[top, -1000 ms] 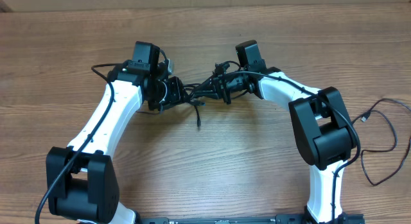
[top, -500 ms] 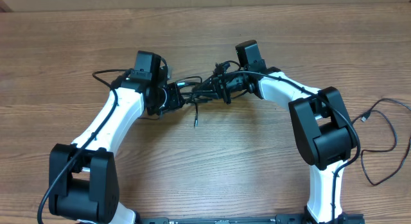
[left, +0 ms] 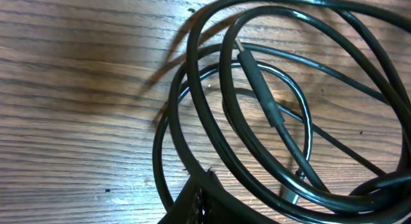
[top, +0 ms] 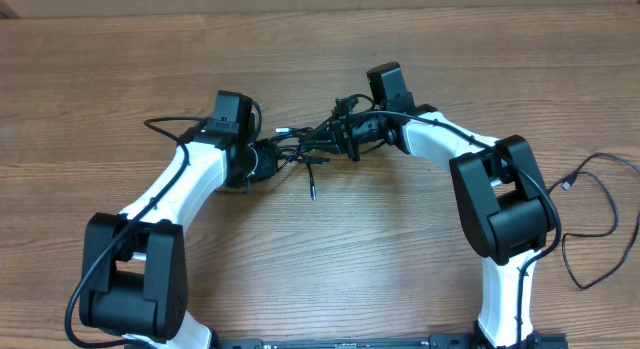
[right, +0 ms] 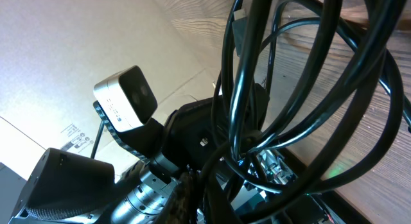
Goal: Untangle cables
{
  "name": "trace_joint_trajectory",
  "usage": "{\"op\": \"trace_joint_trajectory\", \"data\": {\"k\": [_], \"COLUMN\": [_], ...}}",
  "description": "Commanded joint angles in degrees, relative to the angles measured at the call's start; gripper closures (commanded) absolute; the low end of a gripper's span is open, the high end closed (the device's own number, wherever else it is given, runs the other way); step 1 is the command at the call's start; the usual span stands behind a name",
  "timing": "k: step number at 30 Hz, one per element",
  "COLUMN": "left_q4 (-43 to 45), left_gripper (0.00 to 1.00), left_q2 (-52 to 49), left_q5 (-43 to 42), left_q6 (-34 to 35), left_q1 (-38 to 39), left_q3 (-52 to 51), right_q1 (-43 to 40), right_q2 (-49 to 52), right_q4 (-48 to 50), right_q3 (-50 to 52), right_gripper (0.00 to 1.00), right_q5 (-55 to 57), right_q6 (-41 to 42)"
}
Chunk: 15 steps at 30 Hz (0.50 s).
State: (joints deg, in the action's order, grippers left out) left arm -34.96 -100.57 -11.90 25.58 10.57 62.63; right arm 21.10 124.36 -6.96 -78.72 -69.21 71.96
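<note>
Arm bases: the black shoulder blocks of the left white-and-black robot arm (top: 130, 279) and the right white-and-black robot arm (top: 505, 204) sit at the lower left and lower right of the overhead view. Both arms reach up toward the middle of the frame.
Table: a brown wood-grain table (top: 400, 269) carries everything.
Separate cable: a single thin black separate cable (top: 566, 257) lies in loose curves at the right edge, well apart from the tangle. A small plug (top: 568, 185) sits at its upper end.
Left end effector: the left end effector (top: 266, 159) is left of centre, its fingers together at the left end of the tangle. Its wrist view shows one dark finger (left: 196, 198) at the bottom edge with loops just beside it. Whether a strand is pinched cannot be told.
Cables: a tangle of thin black flexible cables (top: 318, 137) spans the gap between the two end effectors, just above centre. One loose plug end (top: 312, 189) trails toward the lower part of the frame. In the left wrist view, overlapping loops fill the right half and a grey-sleeved connector (left: 260, 89) lies among them.
Right end effector: the right end effector (top: 347, 139) is right of centre, clamped on the right end of the tangle. In its wrist view, several strands run down into it at bottom centre.
Beyond: a white box-shaped camera (right: 125, 99) on the left arm shows behind the strands, at the left of the right wrist view.
</note>
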Motion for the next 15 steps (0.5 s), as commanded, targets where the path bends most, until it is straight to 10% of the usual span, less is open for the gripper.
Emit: {"op": "trace_joint_trajectory", "data": {"k": [1,8,15], "left_q4": [-1.79,-5.62,-8.76], "left_gripper": [0.93,0.84,0.52], "left_q2": [-0.35,-0.35,-0.35], "left_q5": [-1.18,-29.46,-31.50], "left_q6": [3.80,5.33,7.06], "left_q1": [-3.72,-11.26,-11.15], "left_q3": [0.96,0.96,0.96], "right_q1": [0.04,0.02,0.04], "right_q2": [-1.03,-1.03,-1.03], "right_q4": [0.48,0.48,0.48], "right_q3": [-0.11,-0.11,-0.11], "right_gripper": [0.96,0.96,0.96], "right_q5": [-0.98,-0.96,-0.94], "right_q6": [-0.44,-1.51,-1.51]}}
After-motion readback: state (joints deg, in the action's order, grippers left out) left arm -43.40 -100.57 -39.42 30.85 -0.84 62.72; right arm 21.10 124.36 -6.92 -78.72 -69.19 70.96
